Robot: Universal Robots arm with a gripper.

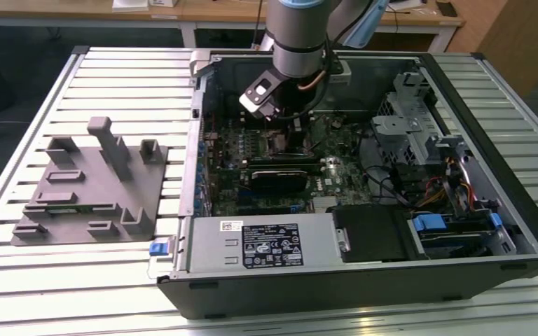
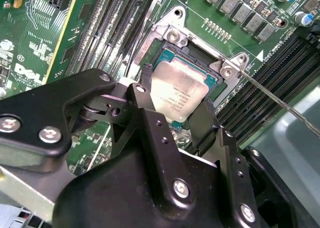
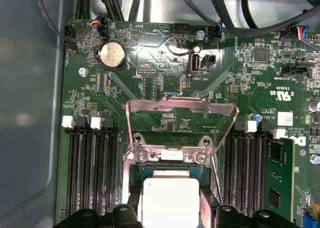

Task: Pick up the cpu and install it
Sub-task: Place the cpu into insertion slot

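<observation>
Second wrist view | gripper closed on the cpu, fingers on two opposite edges | cpu at the open socket, seated or just above I cannot tell | first wrist view: load plate tilted up

Counted on site: there was 1 cpu, 1 gripper with 2 fingers, 1 arm, 1 open PC case, 1 grey fixture block, 1 coin cell, 1 raised socket plate and 2 memory sticks.
</observation>
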